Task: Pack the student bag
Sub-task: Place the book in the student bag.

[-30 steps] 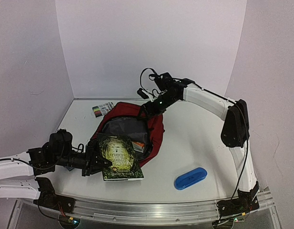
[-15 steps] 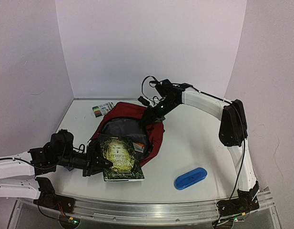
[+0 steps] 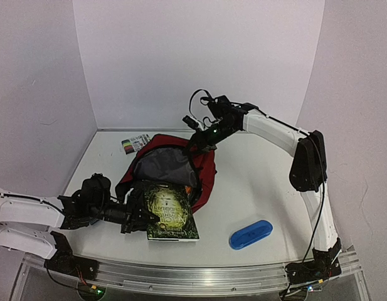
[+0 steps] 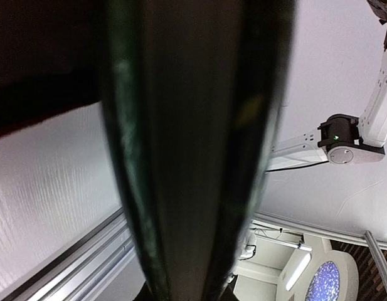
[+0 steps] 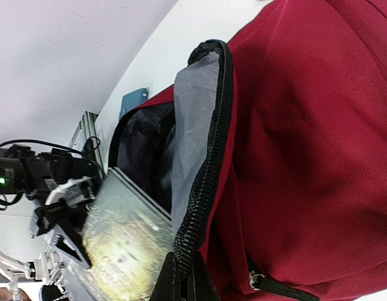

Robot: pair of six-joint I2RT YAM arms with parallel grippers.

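The student bag (image 3: 202,169), dark red with grey lining, lies mid-table with its mouth gaping toward the arms. My right gripper (image 3: 194,143) is at its far rim, shut on the black zipper edge (image 5: 202,188) and holding the flap up; in the right wrist view the gripper (image 5: 184,283) pinches that zipper strip. A book with a green and gold cover (image 3: 171,213) lies tilted in front of the bag, its far edge at the mouth. My left gripper (image 3: 137,218) is shut on the book's near left edge. The book's dark edge (image 4: 187,150) fills the left wrist view, hiding the fingers.
A small blue oblong case (image 3: 250,234) lies on the table at the front right. A flat pack of coloured markers (image 3: 135,144) sits at the back left beside the bag. The metal rail (image 3: 199,276) runs along the near edge.
My right gripper has shut on the bag's zipper rim. My left arm has moved right and forward with the book, which now lies a little farther right by the bag's mouth.
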